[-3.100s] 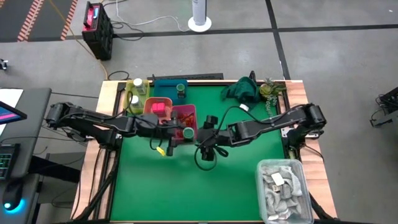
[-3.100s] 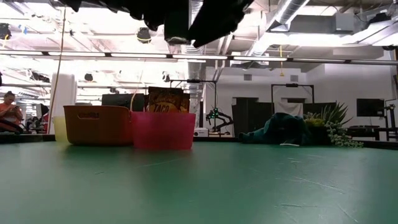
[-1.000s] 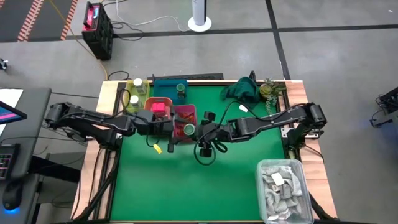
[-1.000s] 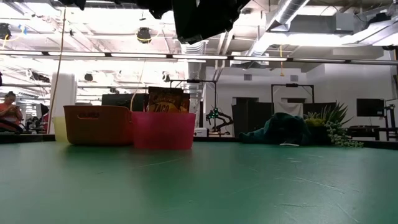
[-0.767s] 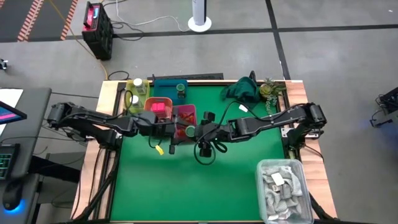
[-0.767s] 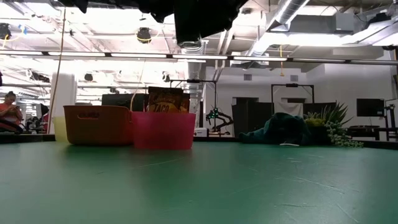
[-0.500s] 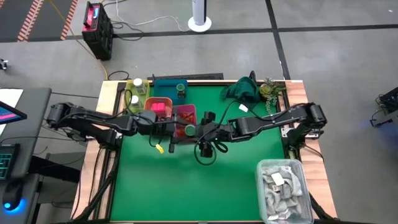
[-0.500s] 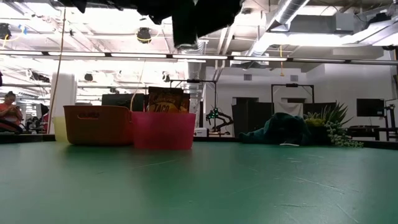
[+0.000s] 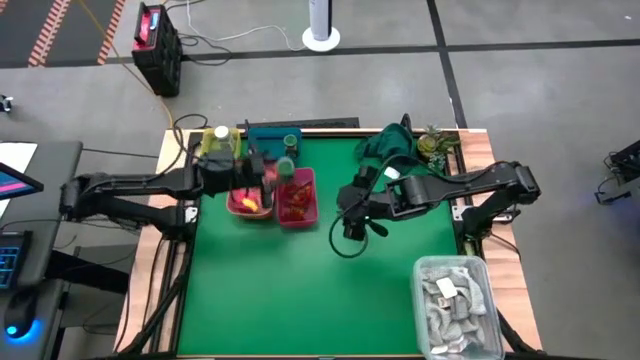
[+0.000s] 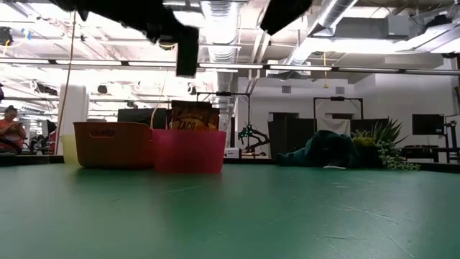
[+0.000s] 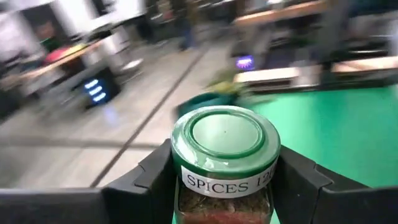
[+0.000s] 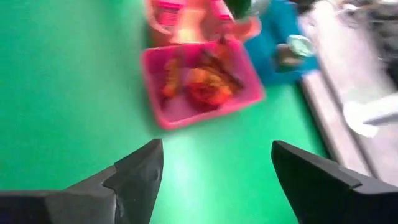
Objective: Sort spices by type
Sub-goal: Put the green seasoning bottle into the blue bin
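Note:
My left gripper [image 9: 277, 170] hangs over the bins at the table's far left, shut on a tiny green-topped jar [image 11: 224, 155] labelled SPICES. In the high view that jar [image 9: 285, 166] sits above the gap between the teal bin [image 9: 262, 136] and the pink bin [image 9: 297, 196]. A second green-topped jar [image 9: 291, 141] stands in the teal bin. Reddish-brown sachets [image 12: 202, 78] lie in the pink bin. White-topped jars [image 9: 219, 134] stand in the yellow bin. My right gripper [image 12: 217, 180] is open over bare green mat near the table's middle [image 9: 347, 212]. My left gripper pinches the green-topped jar between its two fingers, one finger [image 11: 155, 177] on each side of the glass body [image 11: 225, 196] just under the lid. The fingers reach in level from the table's left. The jar is upright and lifted clear above the bins.
An orange bin [image 10: 115, 144] sits left of the pink bin [image 10: 188, 150]. A dark green cloth [image 9: 392, 145] and a small plant [image 9: 436, 145] lie at the far right. A clear tub of crumpled grey cloths fills the near right corner. The near mat is open.
The two grippers, close together beside the pink bin, have parted. My left gripper has swung toward the far edge and over the bins, carrying the green-topped jar. My right gripper has drawn back toward the table's right.

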{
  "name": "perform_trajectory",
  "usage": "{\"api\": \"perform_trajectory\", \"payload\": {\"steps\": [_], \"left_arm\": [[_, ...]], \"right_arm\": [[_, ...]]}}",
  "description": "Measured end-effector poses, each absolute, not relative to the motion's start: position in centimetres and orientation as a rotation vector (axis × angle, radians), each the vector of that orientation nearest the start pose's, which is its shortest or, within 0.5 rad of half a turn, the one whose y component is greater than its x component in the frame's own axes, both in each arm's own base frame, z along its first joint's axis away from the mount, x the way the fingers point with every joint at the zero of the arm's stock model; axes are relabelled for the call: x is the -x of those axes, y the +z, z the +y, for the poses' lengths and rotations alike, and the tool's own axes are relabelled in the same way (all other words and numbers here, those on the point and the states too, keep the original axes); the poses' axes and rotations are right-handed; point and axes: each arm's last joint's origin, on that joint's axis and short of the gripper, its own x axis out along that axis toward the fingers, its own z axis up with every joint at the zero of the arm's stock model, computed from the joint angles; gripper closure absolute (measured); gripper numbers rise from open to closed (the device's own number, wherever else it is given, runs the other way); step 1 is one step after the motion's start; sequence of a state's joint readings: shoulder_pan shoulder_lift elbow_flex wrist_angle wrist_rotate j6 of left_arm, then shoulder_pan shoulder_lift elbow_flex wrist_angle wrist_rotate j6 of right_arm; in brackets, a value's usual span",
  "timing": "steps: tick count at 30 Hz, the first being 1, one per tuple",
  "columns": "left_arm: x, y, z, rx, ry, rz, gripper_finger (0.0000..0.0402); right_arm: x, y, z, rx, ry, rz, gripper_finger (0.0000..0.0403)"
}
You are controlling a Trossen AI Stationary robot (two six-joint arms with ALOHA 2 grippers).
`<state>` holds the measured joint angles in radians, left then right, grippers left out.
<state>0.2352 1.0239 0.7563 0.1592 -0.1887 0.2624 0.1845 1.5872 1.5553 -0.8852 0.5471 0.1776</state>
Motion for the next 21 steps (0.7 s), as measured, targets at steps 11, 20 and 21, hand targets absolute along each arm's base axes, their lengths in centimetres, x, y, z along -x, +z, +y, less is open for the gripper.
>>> {"api": "perform_trajectory", "payload": {"steps": [11,20,21], "left_arm": [[-19.9,26.3,15.3,-0.06,0.844,0.145,0.0208],[-20.7,22.1,20.0,0.024,0.966,0.125,0.0207],[-20.8,21.6,20.3,0.027,0.974,0.127,0.0207]], "right_arm": [[-30.0,32.5,2.4,0.14,-0.487,0.634,0.0074],[-30.5,31.8,1.0,0.123,-0.441,0.525,0.0074],[-30.5,31.9,1.0,0.123,-0.439,0.517,0.0074]]}}
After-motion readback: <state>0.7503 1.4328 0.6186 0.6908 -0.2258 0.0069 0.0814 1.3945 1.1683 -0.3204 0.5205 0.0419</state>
